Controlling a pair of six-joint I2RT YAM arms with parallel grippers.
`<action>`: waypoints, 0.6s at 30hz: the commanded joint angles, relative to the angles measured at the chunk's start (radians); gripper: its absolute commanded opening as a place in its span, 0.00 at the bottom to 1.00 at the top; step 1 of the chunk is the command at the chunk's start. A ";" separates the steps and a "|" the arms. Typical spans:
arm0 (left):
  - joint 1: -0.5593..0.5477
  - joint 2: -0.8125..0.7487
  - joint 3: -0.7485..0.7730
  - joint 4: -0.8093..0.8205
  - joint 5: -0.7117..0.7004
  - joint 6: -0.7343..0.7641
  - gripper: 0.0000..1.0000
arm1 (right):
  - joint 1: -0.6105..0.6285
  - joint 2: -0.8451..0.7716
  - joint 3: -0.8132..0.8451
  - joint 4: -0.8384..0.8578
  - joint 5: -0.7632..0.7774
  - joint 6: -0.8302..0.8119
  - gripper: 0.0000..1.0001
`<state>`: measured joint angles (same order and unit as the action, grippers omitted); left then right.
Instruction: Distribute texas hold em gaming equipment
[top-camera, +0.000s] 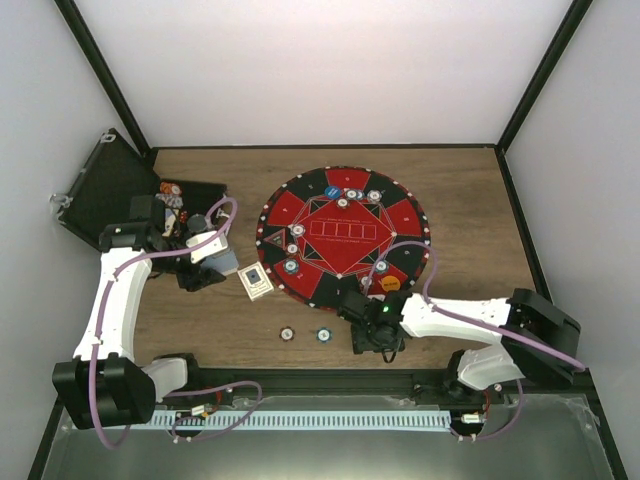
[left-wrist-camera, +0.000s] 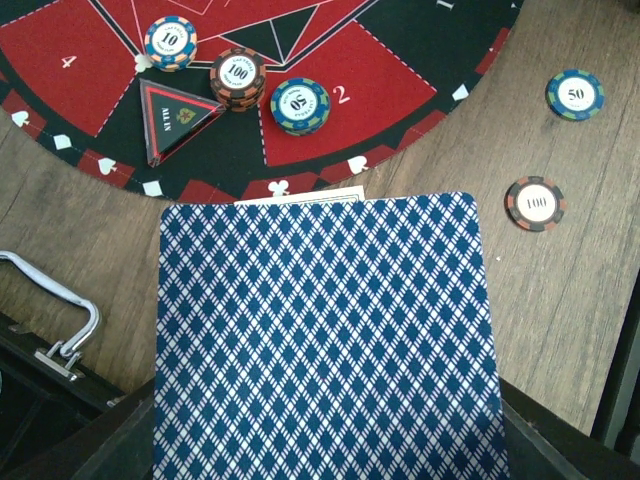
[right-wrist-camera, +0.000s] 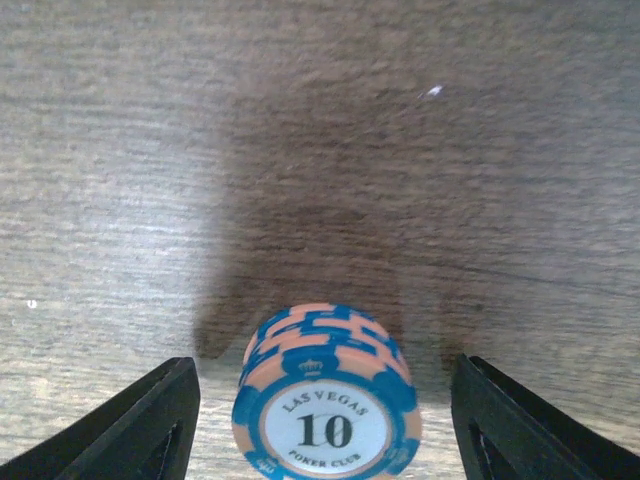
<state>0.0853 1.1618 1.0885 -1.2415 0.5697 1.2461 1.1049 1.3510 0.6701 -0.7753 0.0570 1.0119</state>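
A deck of playing cards (left-wrist-camera: 320, 340) with a blue diamond-patterned back fills the lower left wrist view and hides the jaws. My left gripper (top-camera: 210, 255) is shut on it, left of the mat. A card (top-camera: 257, 281) box lies on the wood beside the mat. My right gripper (top-camera: 373, 338) hovers low over the wood near the front edge. Its jaws (right-wrist-camera: 322, 385) are open, and a short stack of blue-and-orange "10" chips (right-wrist-camera: 325, 390) sits between the fingers with a gap on each side. Two single chips (top-camera: 287, 334) (top-camera: 323, 335) lie on the wood to its left.
The round red-and-black mat (top-camera: 400, 215) carries several chips around its rim and a black "ALL IN" triangle (left-wrist-camera: 180, 115). The black hinged case (top-camera: 110, 190) stands open at the far left with chips inside. Its metal latch (left-wrist-camera: 60, 300) is close to the left gripper.
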 joint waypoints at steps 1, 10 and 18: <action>0.005 -0.009 0.026 -0.012 0.041 0.039 0.11 | 0.030 0.014 0.004 0.012 -0.008 0.027 0.70; 0.003 -0.007 0.019 -0.011 0.049 0.034 0.11 | 0.031 0.010 0.004 0.001 0.003 0.021 0.64; 0.004 -0.006 0.020 -0.010 0.039 0.029 0.11 | 0.032 -0.013 -0.009 -0.017 0.008 0.026 0.63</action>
<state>0.0853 1.1622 1.0924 -1.2503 0.5701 1.2575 1.1286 1.3563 0.6697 -0.7750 0.0456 1.0161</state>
